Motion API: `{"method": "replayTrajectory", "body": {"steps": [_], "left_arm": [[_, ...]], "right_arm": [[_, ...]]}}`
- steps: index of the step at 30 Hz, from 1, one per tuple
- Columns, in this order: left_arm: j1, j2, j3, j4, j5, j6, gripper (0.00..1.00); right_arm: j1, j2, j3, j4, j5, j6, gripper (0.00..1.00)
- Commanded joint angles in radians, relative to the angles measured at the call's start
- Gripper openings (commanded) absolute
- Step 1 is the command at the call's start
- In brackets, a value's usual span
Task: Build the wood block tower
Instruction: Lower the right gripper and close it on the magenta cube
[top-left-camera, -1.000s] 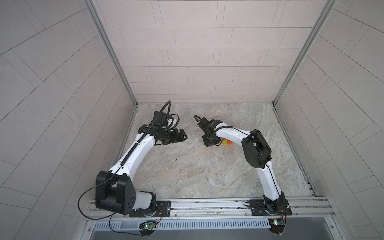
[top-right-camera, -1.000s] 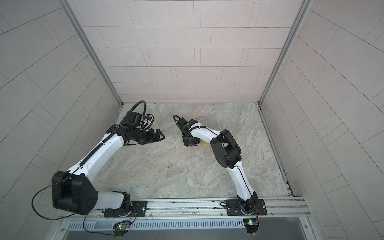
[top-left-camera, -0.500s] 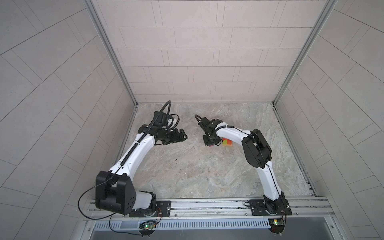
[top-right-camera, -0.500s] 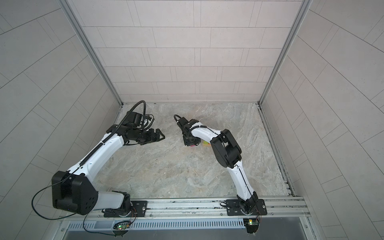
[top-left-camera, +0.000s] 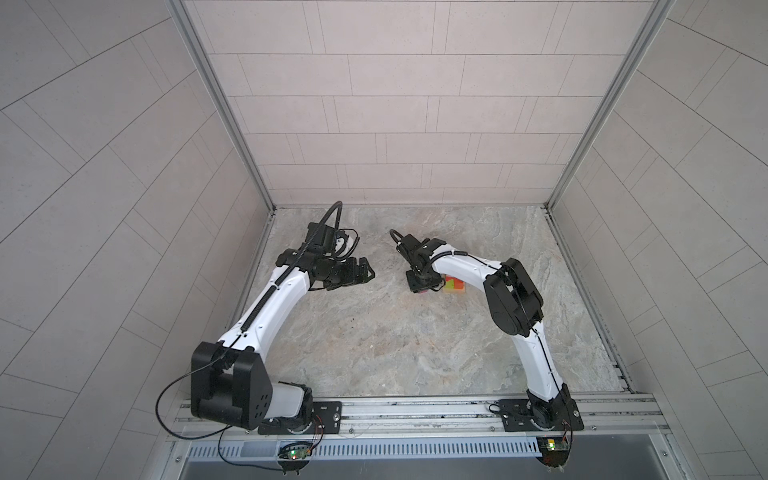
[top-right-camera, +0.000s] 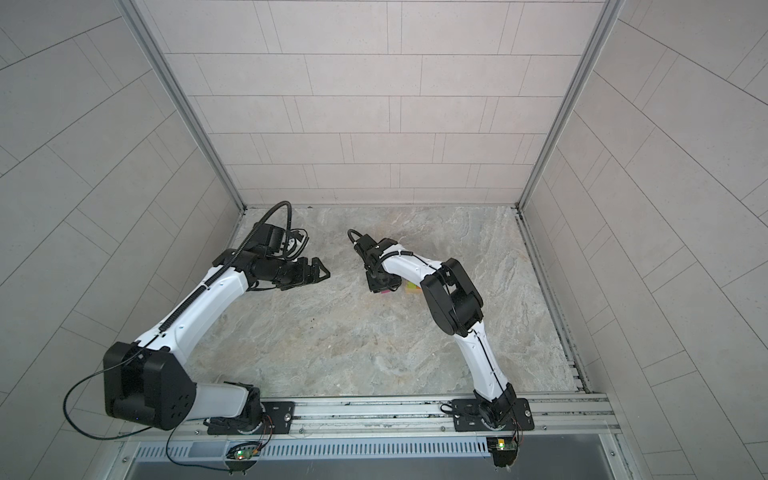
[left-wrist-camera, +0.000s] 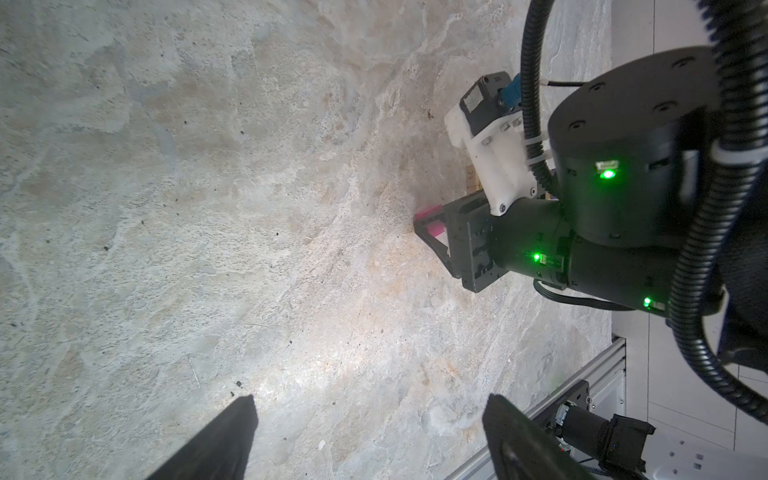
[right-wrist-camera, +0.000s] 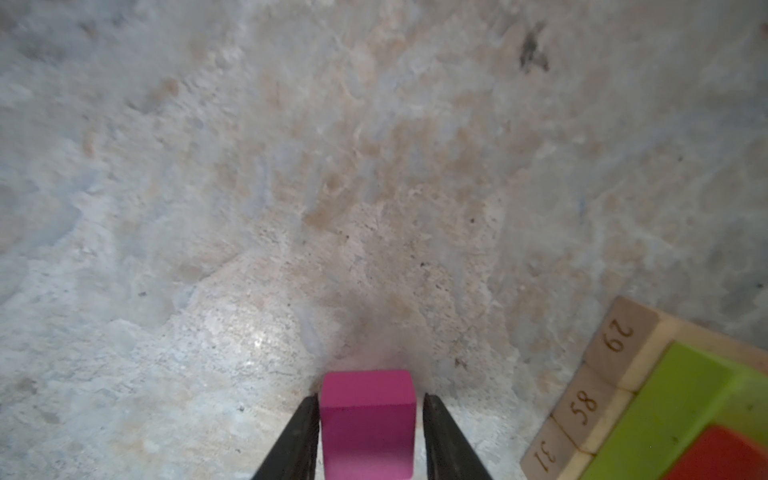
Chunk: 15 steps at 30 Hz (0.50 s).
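A magenta cube (right-wrist-camera: 368, 424) rests on the stone floor between the fingers of my right gripper (right-wrist-camera: 370, 398). One finger touches it and a thin gap shows at the other, so the jaws stand slightly open. In both top views the right gripper (top-left-camera: 424, 286) points down just left of the partly built tower (top-left-camera: 454, 285). The tower has tan bars (right-wrist-camera: 582, 411) numbered 29, 58 and 31 at its base, then a lime green block (right-wrist-camera: 673, 415) with a red block (right-wrist-camera: 727, 457) on top. My left gripper (left-wrist-camera: 370, 401) hovers wide open and empty, well to the left (top-left-camera: 368, 272).
The enclosure's tiled walls close in the stone floor (top-left-camera: 374, 353) on three sides. An aluminium rail (top-left-camera: 415, 409) with both arm bases runs along the front. The right arm's elbow (top-left-camera: 513, 299) hangs over the floor just right of the tower.
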Motion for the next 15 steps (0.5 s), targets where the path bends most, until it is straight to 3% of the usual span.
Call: {"method": "replayTrajectory", "body": {"steps": [1,15], "left_arm": [[0.006,-0.023,-0.011,-0.004,0.008,0.006,0.92],[0.006,-0.026,-0.012,-0.004,0.008,0.006,0.92]], "right_arm": [[-0.001,-0.012,0.026,-0.036,0.01,-0.003,0.4],[-0.001,-0.01,0.037,-0.052,0.013,-0.003,0.36]]}}
